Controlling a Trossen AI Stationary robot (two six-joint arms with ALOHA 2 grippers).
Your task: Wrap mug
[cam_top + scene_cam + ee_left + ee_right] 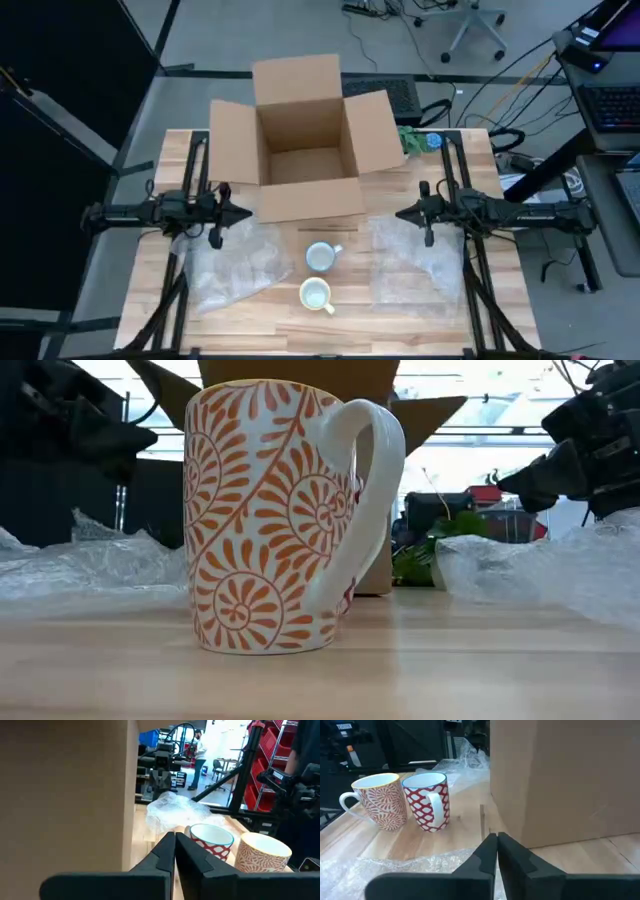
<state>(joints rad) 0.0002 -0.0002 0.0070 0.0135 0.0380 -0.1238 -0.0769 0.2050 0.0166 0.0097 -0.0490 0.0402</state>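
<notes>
Overhead, my left gripper [240, 212] and right gripper [403, 214] hovered with fingers pressed together, each above a sheet of bubble wrap, the left sheet [232, 263] and the right sheet [415, 260], empty of any load. Between the sheets, toward the table's [355, 330] front edge, the orange-patterned mug [316, 294] stood upright beside the red-patterned mug [321, 256]. Behind them the open cardboard box [305, 140] sat at the back edge.
</notes>
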